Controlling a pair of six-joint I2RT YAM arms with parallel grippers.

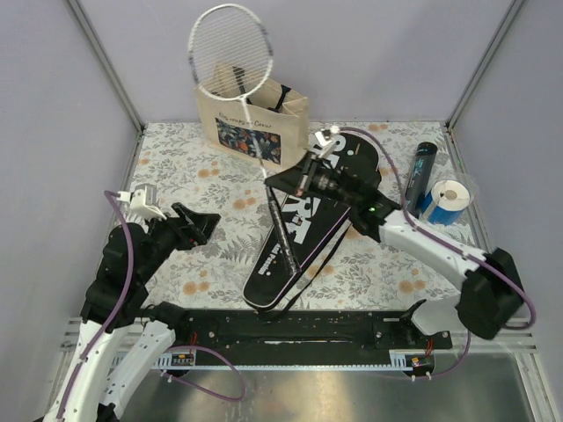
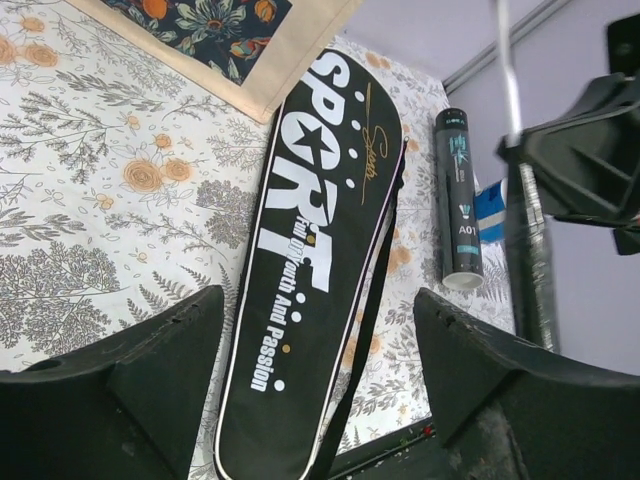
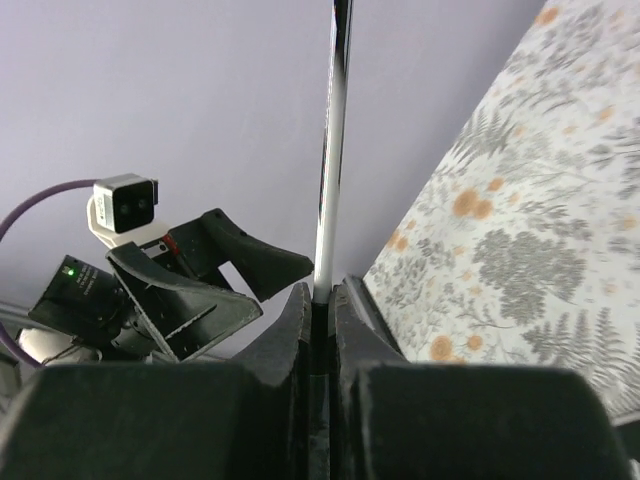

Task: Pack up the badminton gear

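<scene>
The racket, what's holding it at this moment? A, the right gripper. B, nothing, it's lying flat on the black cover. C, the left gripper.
A: the right gripper is shut on the racket at its shaft, with the head raised over the back of the table, while the left gripper is open and apart from it.

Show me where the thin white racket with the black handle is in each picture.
Top external: thin white racket with black handle, head at top centre, in the right gripper.
Left wrist: racket at the right edge.
Right wrist: racket shaft rises up the centre.
Shared landmark: floral tablecloth.
</scene>
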